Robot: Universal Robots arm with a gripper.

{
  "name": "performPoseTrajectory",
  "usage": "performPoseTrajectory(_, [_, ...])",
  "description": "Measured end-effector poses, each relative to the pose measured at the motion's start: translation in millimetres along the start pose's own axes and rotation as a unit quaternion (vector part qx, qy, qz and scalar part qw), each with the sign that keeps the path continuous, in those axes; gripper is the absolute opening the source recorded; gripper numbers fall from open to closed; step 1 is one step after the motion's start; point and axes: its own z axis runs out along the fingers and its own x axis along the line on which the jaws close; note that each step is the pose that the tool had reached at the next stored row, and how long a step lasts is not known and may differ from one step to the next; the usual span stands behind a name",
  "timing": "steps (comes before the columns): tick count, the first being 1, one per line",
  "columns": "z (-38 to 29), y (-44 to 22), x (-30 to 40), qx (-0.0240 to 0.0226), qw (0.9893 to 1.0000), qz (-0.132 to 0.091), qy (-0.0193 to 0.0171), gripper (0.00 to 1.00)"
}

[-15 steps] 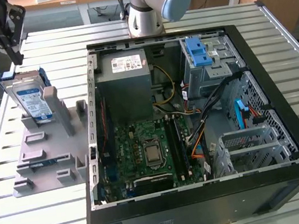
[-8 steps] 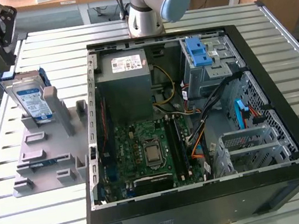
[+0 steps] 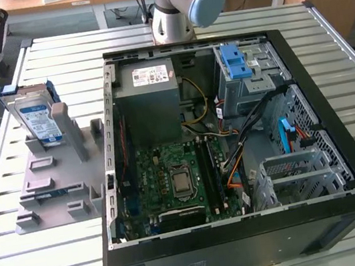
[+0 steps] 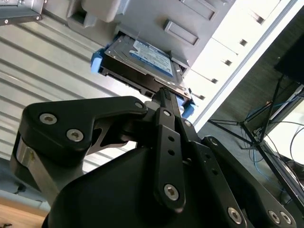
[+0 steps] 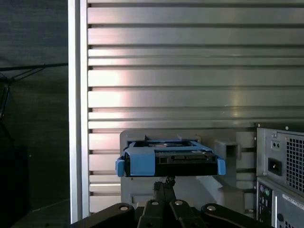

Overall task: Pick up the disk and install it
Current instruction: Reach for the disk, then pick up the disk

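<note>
Exterior view: I see flat silver hard-drive disk (image 3: 39, 118) with blue rails, leaning in grey plastic holder (image 3: 55, 169), upper part of exterior view's left, beside open black computer case (image 3: 247, 233).
Second wrist view: black gripper (image 4: 164, 93) pinched narrow, empty, tips near disk edge.
First wrist view: disk just beyond tips.

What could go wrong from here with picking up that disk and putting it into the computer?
The disk leans in a grey stand, and the gripper is close to its blue-railed edge in both wrist views; an off-centre hold might tip or jam it. Inside the computer case, cables run beside the bay with the blue latch, so the disk may snag them.
</note>
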Motion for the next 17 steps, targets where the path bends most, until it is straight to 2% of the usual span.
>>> performPoseTrajectory(5, [2.1,3.6,12.5,0.0,1.0,0.0,0.0007,0.11])
performPoseTrajectory(17, [2.6,3.6,13.6,0.0001,1.0,0.0,0.0008,0.11])
